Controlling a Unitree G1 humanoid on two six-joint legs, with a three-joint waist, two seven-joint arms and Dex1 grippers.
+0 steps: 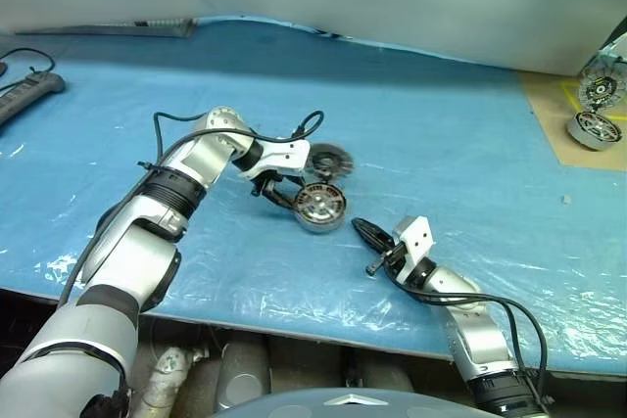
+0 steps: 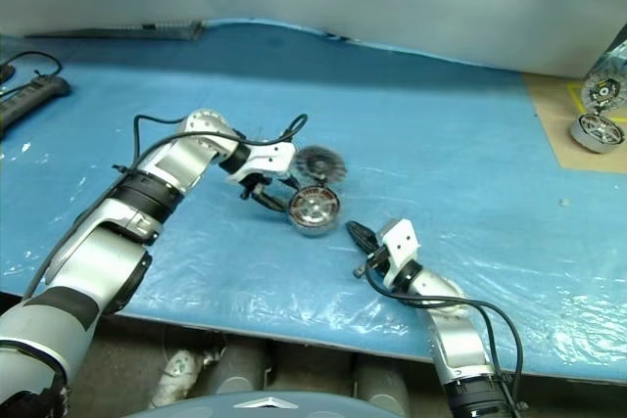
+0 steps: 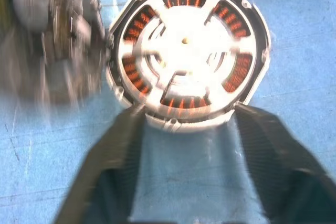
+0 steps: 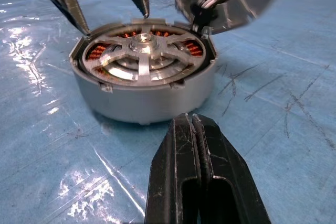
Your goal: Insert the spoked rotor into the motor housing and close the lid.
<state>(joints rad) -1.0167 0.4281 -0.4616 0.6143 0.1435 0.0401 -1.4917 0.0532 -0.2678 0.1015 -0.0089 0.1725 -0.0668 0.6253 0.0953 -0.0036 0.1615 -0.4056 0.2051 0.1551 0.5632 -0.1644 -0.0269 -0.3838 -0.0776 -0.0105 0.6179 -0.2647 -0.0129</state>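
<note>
Already seated inside the motor housing (image 4: 143,80), the spoked rotor (image 4: 142,51) faces up; left fingers (image 3: 113,145) stand wide around its rim, right fingers (image 4: 181,166) pressed together nearby, lid (image 1: 328,160) just behind.

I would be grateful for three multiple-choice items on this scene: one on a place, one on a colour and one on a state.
1. Where is the rotor?
A. In the housing
B. On the brown board
C. In the right gripper

2. What colour are the windings?
A. Green
B. Copper-orange
C. White

3. How is the right gripper?
A. Wide open
B. Shut on the lid
C. Shut, holding nothing

Answers:
1 A: the rotor sits inside the housing, its spokes over the coils.
2 B: the windings glow copper-orange between the spokes.
3 C: the right gripper has its fingers pressed together, apart from the housing.
</note>
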